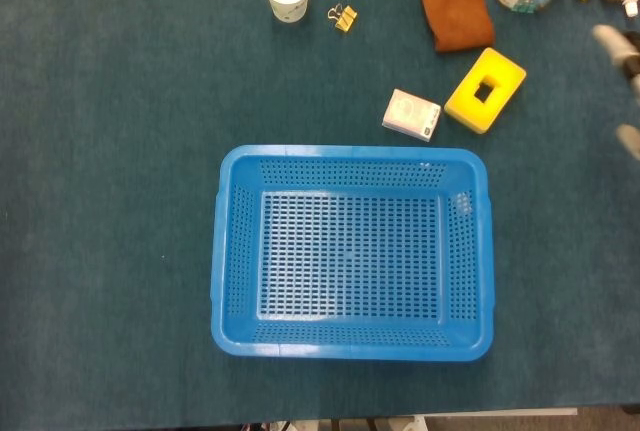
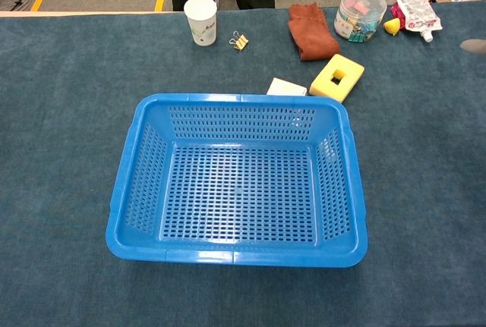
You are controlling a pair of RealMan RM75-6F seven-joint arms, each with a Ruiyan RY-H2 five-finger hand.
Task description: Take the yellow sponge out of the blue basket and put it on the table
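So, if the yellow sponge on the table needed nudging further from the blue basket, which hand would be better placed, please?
The right hand, probably. It shows blurred at the right edge, on the side where the square-holed yellow sponge lies flat beyond the blue plastic basket. The left hand is not in view.
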